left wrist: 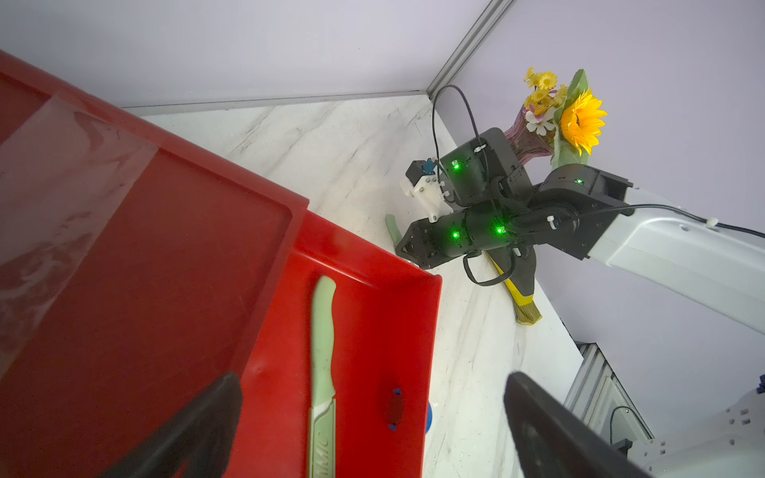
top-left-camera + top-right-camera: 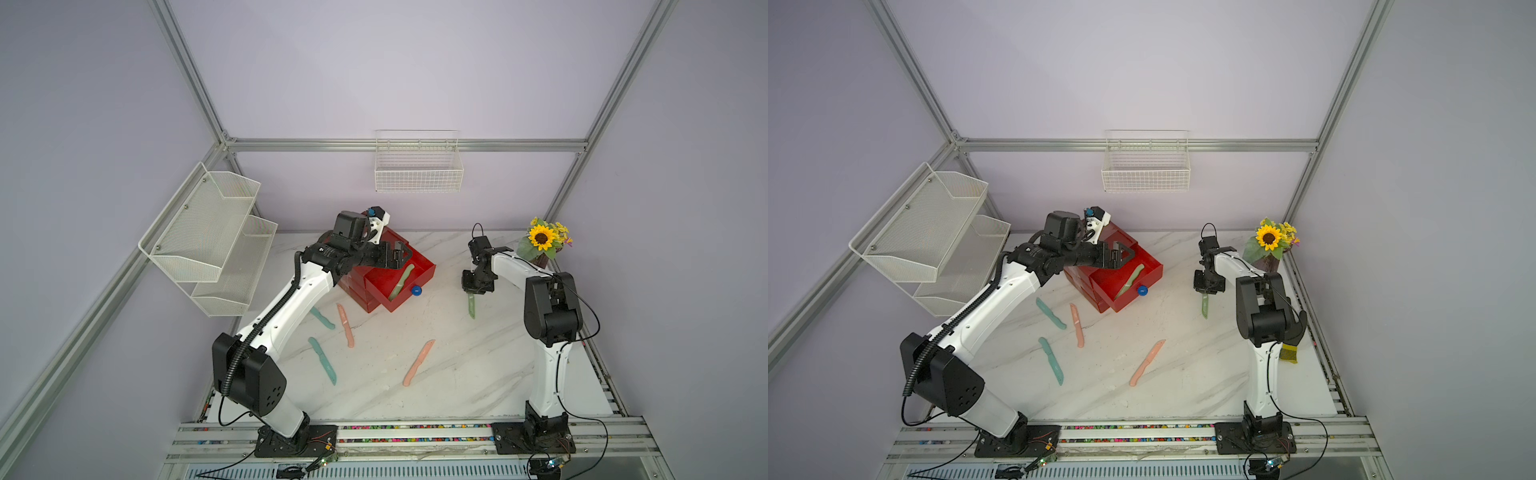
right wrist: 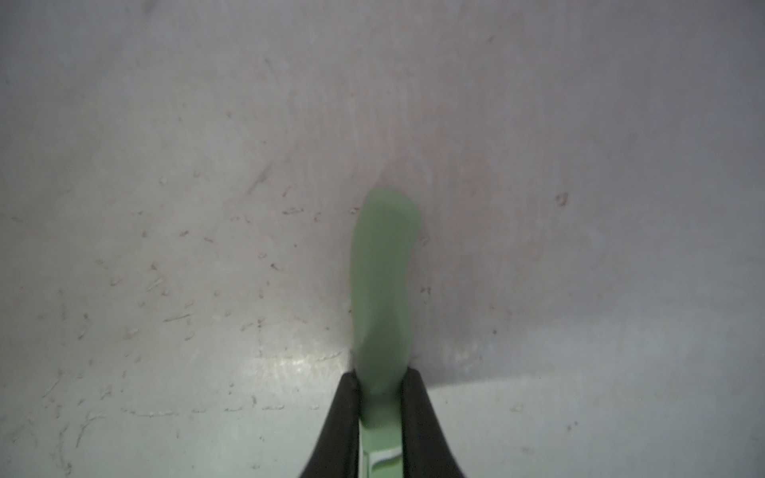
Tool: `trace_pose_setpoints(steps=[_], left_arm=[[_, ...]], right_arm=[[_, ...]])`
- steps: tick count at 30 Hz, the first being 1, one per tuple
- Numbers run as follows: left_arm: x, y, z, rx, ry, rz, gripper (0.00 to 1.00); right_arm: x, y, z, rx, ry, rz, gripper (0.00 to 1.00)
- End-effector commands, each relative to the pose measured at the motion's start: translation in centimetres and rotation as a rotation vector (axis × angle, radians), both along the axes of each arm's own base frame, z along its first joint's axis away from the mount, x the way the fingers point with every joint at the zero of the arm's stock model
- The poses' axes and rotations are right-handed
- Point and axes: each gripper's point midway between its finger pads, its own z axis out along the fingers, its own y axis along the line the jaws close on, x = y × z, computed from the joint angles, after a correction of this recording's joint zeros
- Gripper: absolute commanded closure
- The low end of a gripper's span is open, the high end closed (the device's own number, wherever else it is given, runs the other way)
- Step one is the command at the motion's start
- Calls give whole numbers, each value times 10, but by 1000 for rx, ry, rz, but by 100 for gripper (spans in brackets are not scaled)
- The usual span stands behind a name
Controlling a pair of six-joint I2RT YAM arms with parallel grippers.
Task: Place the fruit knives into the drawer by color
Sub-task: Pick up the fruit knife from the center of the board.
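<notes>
**Left.** A two-tier white mesh shelf (image 2: pixel 208 237) hangs on the left wall. The left arm reaches far and rightward over the red cabinet (image 2: pixel 360 293), which stands at the far middle of the marble bench (image 2: pixel 457 374).

**Left claw** (image 2: pixel 400 252). It hovers above the cabinet top and the pulled-out top drawer (image 2: pixel 424 270). Its jaws are spread wide, and they hold and touch nothing. The left wrist view shows one finger (image 1: pixel 186 430) over the cabinet top and the other past the drawer's front.

**Drawer.** One pale green knife (image 2: pixel 402 282) lies flat inside it. A blue knob (image 2: pixel 416 290) sits on the drawer front, which faces near and right.

**Bench, near and left of the cabinet.** Two teal knives lie flat, one farther (image 2: pixel 322 318) and one nearer (image 2: pixel 322 359). A pink knife (image 2: pixel 345 326) lies just right of the farther teal one. A second pink knife (image 2: pixel 417 363) lies at the near middle, apart from the rest.

**Right claw** (image 2: pixel 471 293). It stands well to the right of the cabinet, closed on the second pale green knife (image 3: pixel 383 281). The right wrist view shows both fingers pinching the knife's sides, with its rounded handle projecting beyond the fingertips. In both top views the knife points toward the near edge. Whether it touches the bench cannot be told.

**Far right corner.** A vase of sunflowers (image 2: pixel 542 241).
</notes>
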Motion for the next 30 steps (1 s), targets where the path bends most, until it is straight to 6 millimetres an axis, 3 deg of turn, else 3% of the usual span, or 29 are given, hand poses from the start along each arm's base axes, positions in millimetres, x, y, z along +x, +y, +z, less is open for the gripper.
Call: trace_pose_setpoints(steps=[1,5,11,16,19,23,27,30], left_arm=[[3,2,18,-41,-45,6,0],[4,2,20,-45,-48,7,0],[7,-1,24,-57,-49,5,0],[10,0,21,-51,-38,21,0],[11,2,16,-41,-22,33,0],[14,4,18,-29,-29,44,0],[20,3,24,-28,-43,50,0],[24,1,28,-33,-50,53,0]], right_arm=[[-15,-4,-11,-26,58,-17,95],[-21,-4,1,0,54,-58,95],[-53,6,14,126,98,-160,96],[-72,18,52,244,70,-213,96],[-80,21,91,293,30,-226,96],[-86,35,165,423,-83,-225,96],[-91,64,239,584,-196,-161,94],[-93,97,279,691,-236,-78,93]])
